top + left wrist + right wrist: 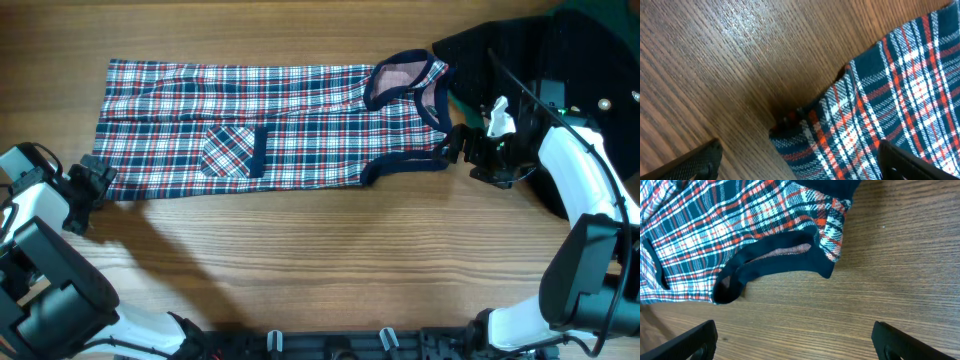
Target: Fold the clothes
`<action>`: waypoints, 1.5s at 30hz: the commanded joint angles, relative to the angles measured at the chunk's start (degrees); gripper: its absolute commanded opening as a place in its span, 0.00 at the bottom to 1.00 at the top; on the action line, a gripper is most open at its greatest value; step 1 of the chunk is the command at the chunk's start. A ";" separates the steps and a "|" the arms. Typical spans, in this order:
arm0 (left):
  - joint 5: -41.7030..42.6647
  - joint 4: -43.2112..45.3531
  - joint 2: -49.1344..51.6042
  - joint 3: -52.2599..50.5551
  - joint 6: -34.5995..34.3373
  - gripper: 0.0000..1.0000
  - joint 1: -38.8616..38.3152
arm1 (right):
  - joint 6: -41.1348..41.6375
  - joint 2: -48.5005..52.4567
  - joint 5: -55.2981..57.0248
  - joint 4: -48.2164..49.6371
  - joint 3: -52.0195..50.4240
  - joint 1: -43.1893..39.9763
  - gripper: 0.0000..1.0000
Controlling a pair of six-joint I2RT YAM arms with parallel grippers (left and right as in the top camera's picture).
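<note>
My left gripper (799, 150) is open and holds nothing. Its jaws are spread wide over the near hem corner of the plaid top (300, 110), one finger above bare wood and the other above the cloth. My right gripper (793, 330) is also open and empty. It hangs over the table (330, 250) just beside the navy-trimmed armhole (770, 260).

The top lies flat along the far side of the table, with the hem toward my left arm and the neck toward my right. Only one pocket (235, 150) shows, so I judge it may already be doubled along its length, though I can't be sure. Its neck end touches or overlaps a black garment (470, 50) lying under my right arm.

I read this as the pick-up before a fold, with both grippers lined up at opposite ends of the near edge. The next move calls for lowering each one until a finger slips under the edge, then closing on every layer there. The right one must pinch only plaid and not catch the black cloth.

I see no bin or basket, and the pocket lies flat with nothing showing in it.
</note>
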 commanded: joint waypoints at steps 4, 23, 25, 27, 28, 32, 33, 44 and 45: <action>1.16 1.09 2.84 -0.44 -2.40 0.89 -0.33 | -0.98 -0.22 -0.94 0.28 -0.66 0.35 1.00; 2.64 5.99 4.92 -0.44 -6.69 0.28 -5.97 | -1.18 -0.22 -0.92 0.09 -0.66 0.35 1.00; 3.67 6.01 4.92 -0.44 -6.71 0.04 -6.14 | -1.01 -0.22 -0.90 -0.15 -0.66 0.35 0.96; 5.05 6.01 4.61 -0.31 -6.73 0.04 -5.92 | -1.01 -0.22 -0.83 -0.15 -0.63 0.35 0.96; 5.09 5.95 4.09 -0.15 -6.95 0.04 -5.92 | -0.50 -0.22 0.15 -0.17 -0.63 0.35 0.95; 5.49 5.49 0.31 -0.13 -6.91 0.04 -5.92 | 2.32 -0.22 4.09 -0.20 -0.63 0.35 0.93; 5.49 5.33 -0.98 -0.11 -6.91 0.04 -5.92 | 2.93 -0.22 4.52 -0.44 -0.63 0.35 0.91; 5.46 3.61 -10.56 -0.11 -6.88 0.04 -5.92 | 8.48 -0.20 9.68 5.55 -0.72 6.16 0.89; 5.46 3.61 -10.56 -0.11 -6.88 0.04 -5.92 | 8.98 -0.22 10.16 6.80 -1.03 7.08 0.87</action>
